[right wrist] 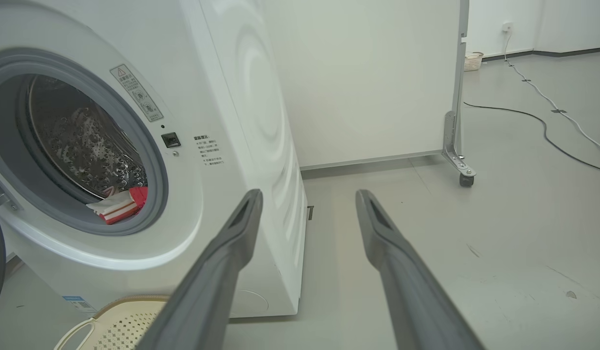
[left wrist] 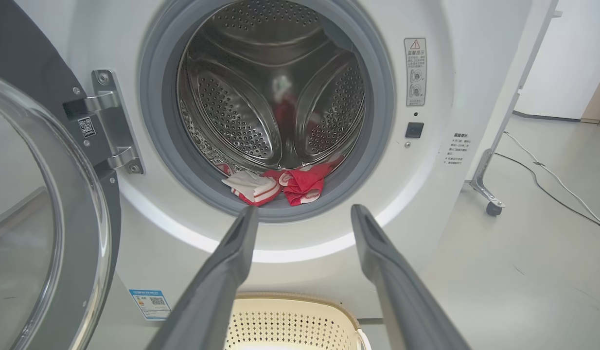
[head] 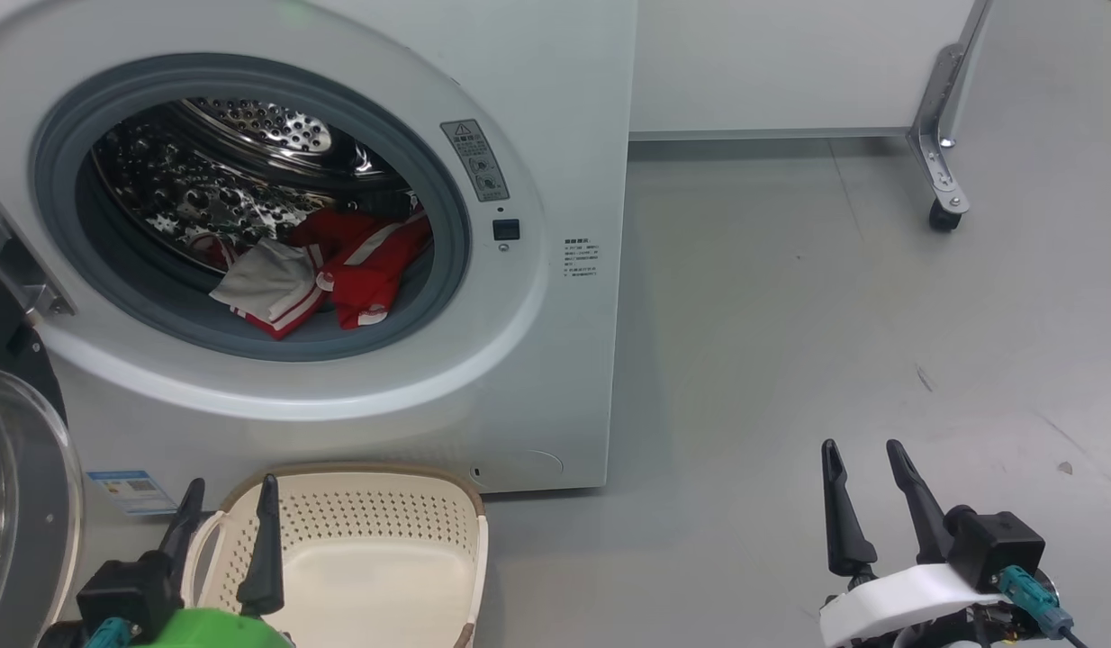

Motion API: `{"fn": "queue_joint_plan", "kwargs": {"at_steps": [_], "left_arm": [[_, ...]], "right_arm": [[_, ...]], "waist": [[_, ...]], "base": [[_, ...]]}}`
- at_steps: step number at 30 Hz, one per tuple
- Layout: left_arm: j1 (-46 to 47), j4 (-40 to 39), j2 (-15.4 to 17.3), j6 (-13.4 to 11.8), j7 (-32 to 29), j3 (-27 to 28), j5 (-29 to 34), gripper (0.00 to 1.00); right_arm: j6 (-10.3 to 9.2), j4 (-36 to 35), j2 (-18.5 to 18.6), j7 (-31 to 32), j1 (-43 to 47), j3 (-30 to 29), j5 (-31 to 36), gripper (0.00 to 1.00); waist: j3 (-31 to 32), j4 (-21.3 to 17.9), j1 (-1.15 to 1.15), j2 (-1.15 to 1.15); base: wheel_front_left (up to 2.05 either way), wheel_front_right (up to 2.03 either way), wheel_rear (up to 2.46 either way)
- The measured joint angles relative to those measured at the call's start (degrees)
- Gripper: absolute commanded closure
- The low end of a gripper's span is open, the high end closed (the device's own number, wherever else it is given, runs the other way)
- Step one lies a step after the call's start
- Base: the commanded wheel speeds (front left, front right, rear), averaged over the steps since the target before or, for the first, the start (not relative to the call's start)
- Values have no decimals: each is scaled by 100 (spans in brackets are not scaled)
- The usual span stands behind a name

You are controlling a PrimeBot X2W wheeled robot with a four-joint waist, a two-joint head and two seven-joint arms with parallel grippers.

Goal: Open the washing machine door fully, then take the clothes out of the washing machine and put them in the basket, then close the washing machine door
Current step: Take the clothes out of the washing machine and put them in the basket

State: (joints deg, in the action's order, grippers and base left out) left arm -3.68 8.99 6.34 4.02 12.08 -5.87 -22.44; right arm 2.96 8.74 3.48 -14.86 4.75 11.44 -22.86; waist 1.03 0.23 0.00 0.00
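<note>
The white washing machine (head: 555, 360) stands with its round door (head: 20, 504) swung open to the left, black rim and glass bowl showing (left wrist: 32, 233). Red clothes (head: 339, 265) with white stripes lie at the front of the steel drum, on the grey gasket (left wrist: 285, 184) (right wrist: 120, 206). The cream basket (head: 375, 549) sits on the floor below the opening, with nothing in it (left wrist: 290, 321). My left gripper (head: 230, 490) hovers open over the basket's left end. My right gripper (head: 866, 454) hangs open over bare floor to the right of the machine, holding nothing.
A white partition on a wheeled metal foot (head: 943, 202) stands behind and right of the machine. Cables (right wrist: 548, 131) run across the grey floor far right. A small basket (right wrist: 472, 61) sits by the far wall.
</note>
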Motion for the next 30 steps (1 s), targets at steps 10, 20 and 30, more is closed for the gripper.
{"fn": "queue_joint_plan", "kwargs": {"at_steps": [10, 20, 30], "left_arm": [[-3, -143, 223, -78, -175, 133, 15, 0], [572, -171, 756, -196, -710, 356, 153, 0], [1539, -47, 1149, -330, -1361, 656, 193, 0]], "right_arm": [[0, -137, -21, 0, 2, 179, 64, 0], [-1, -279, -43, -1, -65, 377, 84, 0], [-5, -499, -66, -1, -459, 546, 86, 0]], "waist": [[-356, -133, 0, 0], [-961, -388, 0, 0], [-1616, -758, 0, 0]], "base": [[0, 0, 0], [0, 0, 0], [0, 0, 0]]}}
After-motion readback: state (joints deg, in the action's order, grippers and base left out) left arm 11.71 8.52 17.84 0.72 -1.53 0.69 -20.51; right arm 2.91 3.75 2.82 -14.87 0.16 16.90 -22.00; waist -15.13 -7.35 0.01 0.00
